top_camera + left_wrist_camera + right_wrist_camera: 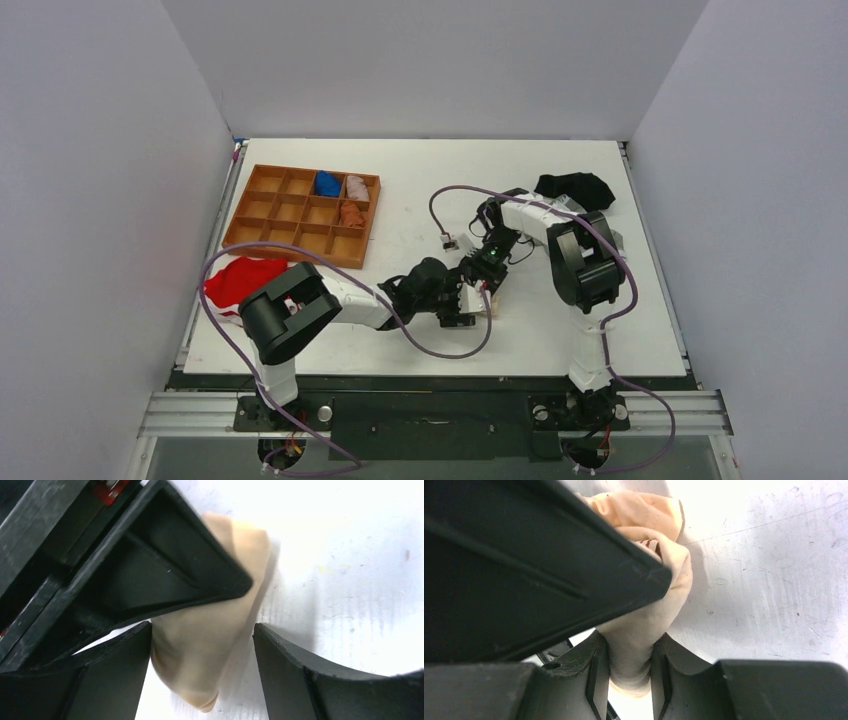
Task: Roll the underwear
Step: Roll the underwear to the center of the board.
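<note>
While in right hand [631,652], underwear [651,612] lengthwise.

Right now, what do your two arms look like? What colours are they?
Both my left arm and right arm have white segments joined by chunky black round joints. Thin purple cables loop off them. A tiny green light glows near one wrist. My fingers are black, flat wedges.

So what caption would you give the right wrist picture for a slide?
Right gripper shut on the bunched beige underwear, white table behind.
</note>
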Controlling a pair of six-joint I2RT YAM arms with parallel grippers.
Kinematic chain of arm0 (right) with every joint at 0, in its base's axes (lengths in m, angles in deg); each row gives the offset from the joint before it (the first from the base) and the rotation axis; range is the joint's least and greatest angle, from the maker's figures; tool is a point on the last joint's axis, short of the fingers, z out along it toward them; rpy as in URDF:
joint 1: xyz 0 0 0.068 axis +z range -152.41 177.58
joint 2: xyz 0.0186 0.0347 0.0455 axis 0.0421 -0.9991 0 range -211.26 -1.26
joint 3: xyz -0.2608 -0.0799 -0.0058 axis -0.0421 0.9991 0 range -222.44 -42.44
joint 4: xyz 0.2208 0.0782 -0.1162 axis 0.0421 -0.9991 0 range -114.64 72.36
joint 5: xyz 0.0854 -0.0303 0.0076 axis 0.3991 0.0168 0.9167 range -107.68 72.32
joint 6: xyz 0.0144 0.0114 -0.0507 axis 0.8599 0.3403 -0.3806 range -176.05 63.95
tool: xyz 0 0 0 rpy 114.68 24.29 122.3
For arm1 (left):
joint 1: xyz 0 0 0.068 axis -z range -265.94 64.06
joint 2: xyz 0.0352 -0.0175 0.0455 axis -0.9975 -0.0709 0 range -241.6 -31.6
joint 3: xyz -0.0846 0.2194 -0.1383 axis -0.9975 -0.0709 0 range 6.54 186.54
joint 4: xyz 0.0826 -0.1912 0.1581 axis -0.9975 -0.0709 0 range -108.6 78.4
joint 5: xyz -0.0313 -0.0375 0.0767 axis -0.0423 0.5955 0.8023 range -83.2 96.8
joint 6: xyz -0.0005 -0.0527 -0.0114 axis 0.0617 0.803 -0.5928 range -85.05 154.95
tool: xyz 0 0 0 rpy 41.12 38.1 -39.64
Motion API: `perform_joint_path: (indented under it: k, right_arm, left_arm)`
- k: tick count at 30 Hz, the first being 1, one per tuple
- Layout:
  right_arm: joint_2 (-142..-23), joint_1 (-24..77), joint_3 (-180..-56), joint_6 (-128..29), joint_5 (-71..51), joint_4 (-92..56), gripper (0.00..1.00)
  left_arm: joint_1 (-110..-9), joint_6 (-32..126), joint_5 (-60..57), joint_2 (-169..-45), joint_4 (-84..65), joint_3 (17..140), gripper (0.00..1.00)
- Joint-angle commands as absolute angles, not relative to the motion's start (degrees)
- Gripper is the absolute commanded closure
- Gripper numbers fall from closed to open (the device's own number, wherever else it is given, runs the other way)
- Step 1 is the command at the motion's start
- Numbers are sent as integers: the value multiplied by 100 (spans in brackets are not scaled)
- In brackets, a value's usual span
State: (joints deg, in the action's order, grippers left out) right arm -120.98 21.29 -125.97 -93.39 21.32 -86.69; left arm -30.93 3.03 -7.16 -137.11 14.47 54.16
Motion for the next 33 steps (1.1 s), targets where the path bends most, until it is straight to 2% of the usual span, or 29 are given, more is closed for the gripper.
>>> perform_joint_path:
  k: [1,10,18,33]
  right_arm:
    - [-12385,2285,-12626,-9419,2120,-8059,100]
    - [-12269,2303,-12490,-9643,2222,-8140,100]
    - [-12229,2354,-12310,-9853,2260,-8209,100]
    - [-12216,2440,-12337,-9901,2411,-8326,100]
  left_arm:
    - [-2800,-142,-990,-14003,803,5329,28]
    - [-2819,-170,-885,-14256,614,5673,29]
    - [-3020,-26,-882,-14041,987,5378,29]
    - [-3176,-367,-934,-13798,1057,5395,23]
